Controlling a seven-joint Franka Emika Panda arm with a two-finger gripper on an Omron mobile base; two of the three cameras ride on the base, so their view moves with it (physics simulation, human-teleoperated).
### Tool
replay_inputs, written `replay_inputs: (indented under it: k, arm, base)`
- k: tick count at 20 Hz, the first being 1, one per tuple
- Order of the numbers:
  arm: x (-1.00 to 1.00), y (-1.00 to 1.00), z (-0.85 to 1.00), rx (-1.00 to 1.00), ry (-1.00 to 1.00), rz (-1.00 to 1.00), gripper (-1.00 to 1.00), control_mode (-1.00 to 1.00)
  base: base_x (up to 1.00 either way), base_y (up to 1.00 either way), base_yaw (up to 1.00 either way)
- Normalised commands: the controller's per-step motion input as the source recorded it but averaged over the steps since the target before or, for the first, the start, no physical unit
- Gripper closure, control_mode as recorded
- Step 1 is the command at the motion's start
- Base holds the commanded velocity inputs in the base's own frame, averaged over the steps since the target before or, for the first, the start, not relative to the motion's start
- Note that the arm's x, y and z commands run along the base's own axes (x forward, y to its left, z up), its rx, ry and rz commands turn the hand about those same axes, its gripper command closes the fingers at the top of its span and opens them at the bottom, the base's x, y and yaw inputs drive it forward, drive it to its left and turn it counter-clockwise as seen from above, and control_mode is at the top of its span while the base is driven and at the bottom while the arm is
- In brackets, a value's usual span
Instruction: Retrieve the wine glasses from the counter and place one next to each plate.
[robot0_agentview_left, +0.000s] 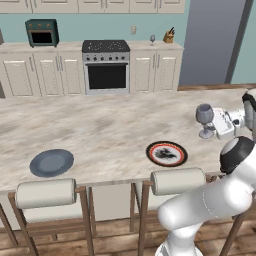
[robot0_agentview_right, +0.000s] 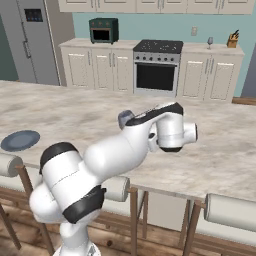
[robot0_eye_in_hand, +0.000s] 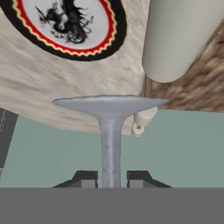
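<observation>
Neither plate has a glass beside it yet, so by my reading the task is about at its first placement. The gripper (robot0_eye_in_hand: 111, 178) is clamped on the thin stem of one wine glass (robot0_agentview_left: 204, 120), its two dark tips pressed to either side of the stem in the hand view, and it holds the glass over the long marbled bar top (robot0_agentview_left: 100, 130), off to the right of the patterned plate (robot0_agentview_left: 167, 153) — near it but apart. Whether the foot is touching the stone or hanging just above it I cannot tell. The second wine glass (robot0_agentview_left: 152, 38) stands on the far worktop (robot0_agentview_left: 155, 46) to the right of the stove, near the knife block (robot0_agentview_left: 169, 36), and that one is left to fetch for the plain grey-blue plate (robot0_agentview_left: 51, 162), which lies alone well apart on the left of the bar. The held glass is smoky grey and translucent, upright in the left base view, with a rounded bowl, a slim stem and a wide flat round foot — seen from the hand, the foot spreads like a shallow disc, with the patterned plate's red-and-yellow ringed black rim beyond it.
</observation>
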Motion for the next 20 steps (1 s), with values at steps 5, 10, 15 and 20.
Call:
replay_inputs:
  k: [5, 10, 15, 20]
  arm:
    - [0.12, 0.04, -0.32, 0.01, 0.04, -0.08, 1.0, -1.0]
    - [0.04, 0.0, -0.16, 0.01, 0.0, -0.01, 1.0, -1.0]
    - [0.03, 0.0, -0.19, -0.03, 0.0, 0.0, 1.0, -1.0]
    - [0.04, -0.03, -0.29, -0.02, 0.0, 0.0, 1.0, -1.0]
  base:
    - [0.0, 0.0, 0.0]
    - [0.0, 0.0, 0.0]
    - [0.0, 0.0, 0.0]
    - [0.0, 0.0, 0.0]
